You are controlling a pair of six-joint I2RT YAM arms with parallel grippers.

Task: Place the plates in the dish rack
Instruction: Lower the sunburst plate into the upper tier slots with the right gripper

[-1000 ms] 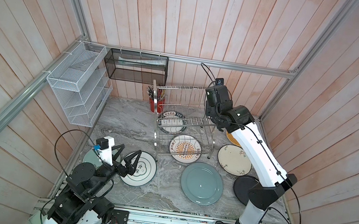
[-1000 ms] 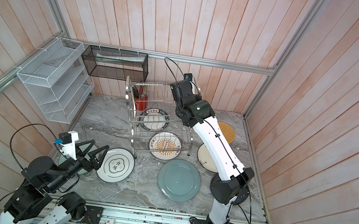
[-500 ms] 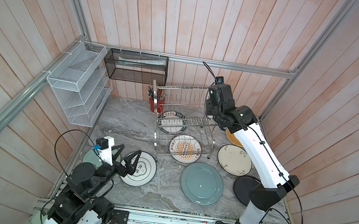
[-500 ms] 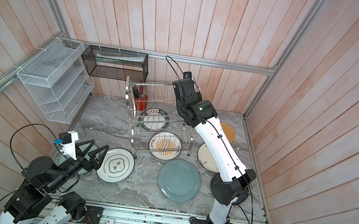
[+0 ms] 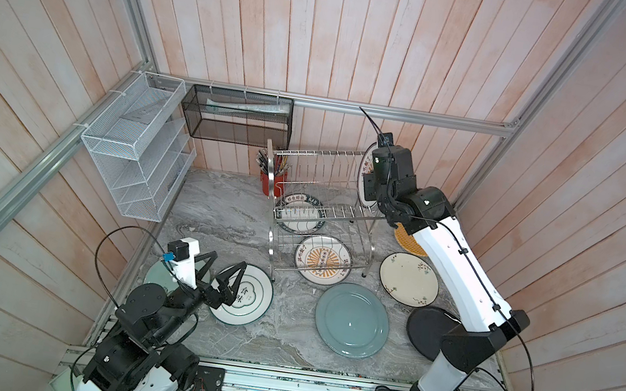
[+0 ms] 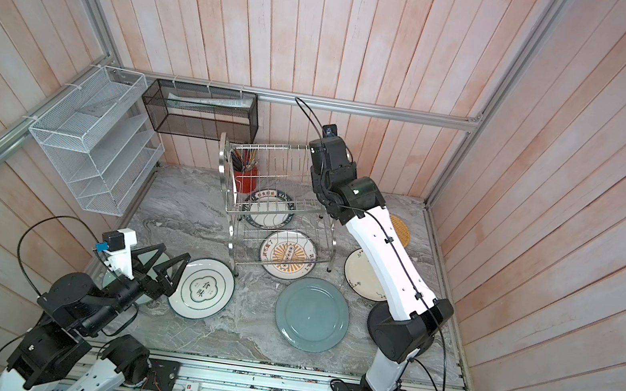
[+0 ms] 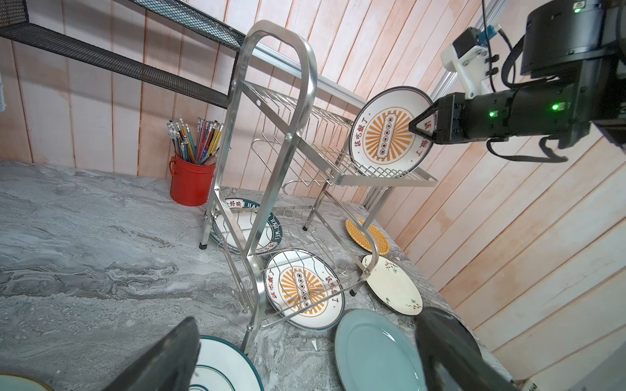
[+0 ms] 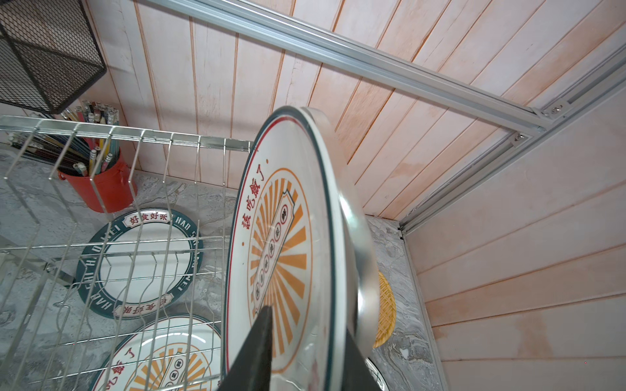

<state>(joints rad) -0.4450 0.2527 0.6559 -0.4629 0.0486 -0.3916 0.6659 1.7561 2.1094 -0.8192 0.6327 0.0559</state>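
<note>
Right hand (image 7: 418, 130) pinches the upright plate (image 7: 382, 135) by its rim at the rack (image 7: 271, 84); probably slick and brittle. Left hand (image 5: 225, 265) gapes wide.

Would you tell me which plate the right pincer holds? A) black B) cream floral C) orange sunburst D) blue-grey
C: the right pincer is closed on the rim of the upright orange sunburst plate at the end of the dish rack upper tier.

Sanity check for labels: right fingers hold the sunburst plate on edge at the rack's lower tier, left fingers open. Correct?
No. The sunburst plate in the right fingers is at the dish rack's upper tier, not the lower; the left wrist view shows it. The left fingers are open, as said.
</note>
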